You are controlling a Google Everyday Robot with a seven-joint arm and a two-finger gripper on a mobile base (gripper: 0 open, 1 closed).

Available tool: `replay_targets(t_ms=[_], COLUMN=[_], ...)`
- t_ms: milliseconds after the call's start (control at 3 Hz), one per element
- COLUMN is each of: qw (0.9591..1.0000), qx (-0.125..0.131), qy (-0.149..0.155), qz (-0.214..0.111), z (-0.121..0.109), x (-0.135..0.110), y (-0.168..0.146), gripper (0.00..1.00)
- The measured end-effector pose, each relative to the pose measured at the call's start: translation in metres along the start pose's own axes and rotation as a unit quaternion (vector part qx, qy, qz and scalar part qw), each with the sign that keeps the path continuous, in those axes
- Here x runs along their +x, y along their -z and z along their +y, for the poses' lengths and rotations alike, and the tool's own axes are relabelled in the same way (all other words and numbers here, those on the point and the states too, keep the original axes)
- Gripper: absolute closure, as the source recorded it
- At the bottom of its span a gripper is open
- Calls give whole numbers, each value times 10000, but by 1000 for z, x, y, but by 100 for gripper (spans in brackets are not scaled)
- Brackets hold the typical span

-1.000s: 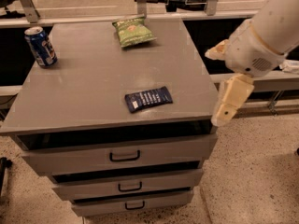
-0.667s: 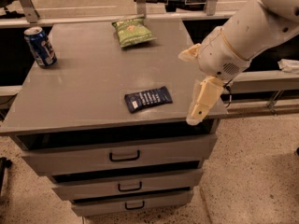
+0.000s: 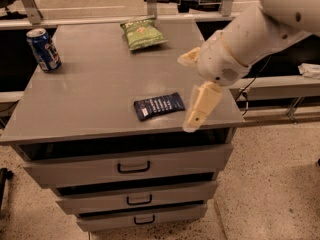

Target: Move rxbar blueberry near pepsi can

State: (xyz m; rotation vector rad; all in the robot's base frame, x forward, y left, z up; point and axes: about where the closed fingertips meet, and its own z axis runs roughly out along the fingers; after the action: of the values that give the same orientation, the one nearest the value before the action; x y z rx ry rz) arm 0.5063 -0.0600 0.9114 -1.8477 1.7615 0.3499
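Note:
The rxbar blueberry (image 3: 159, 106), a flat navy wrapper with white text, lies near the front edge of the grey cabinet top (image 3: 95, 84). The pepsi can (image 3: 44, 49) stands upright at the far left corner. My gripper (image 3: 193, 86) hangs over the right front part of the top, just right of the bar, with its cream fingers (image 3: 201, 108) spread apart and empty. It does not touch the bar.
A green chip bag (image 3: 142, 34) lies at the back middle of the top. Several drawers with handles (image 3: 133, 167) sit below the top. A low shelf (image 3: 280, 84) runs to the right behind my arm.
My arm has swung left from beside the cabinet's right edge to over the top, bringing the gripper close to the bar. The bar, can and bag have not moved.

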Motion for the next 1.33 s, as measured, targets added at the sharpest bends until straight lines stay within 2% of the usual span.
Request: replay_targets(t_ms=[333,667,1000,1333], qw=[9989,9972,9957,9937], qx=[-119,-189,-225,-229], qy=[-38,-158,-262,-485], qz=[-460,-704,-859,-986], z=[-17,-25,-33,-41], x=[-32,-45,-51,-41], y=[-38,-61,-82,-99], gripper=[0,0,0,0])
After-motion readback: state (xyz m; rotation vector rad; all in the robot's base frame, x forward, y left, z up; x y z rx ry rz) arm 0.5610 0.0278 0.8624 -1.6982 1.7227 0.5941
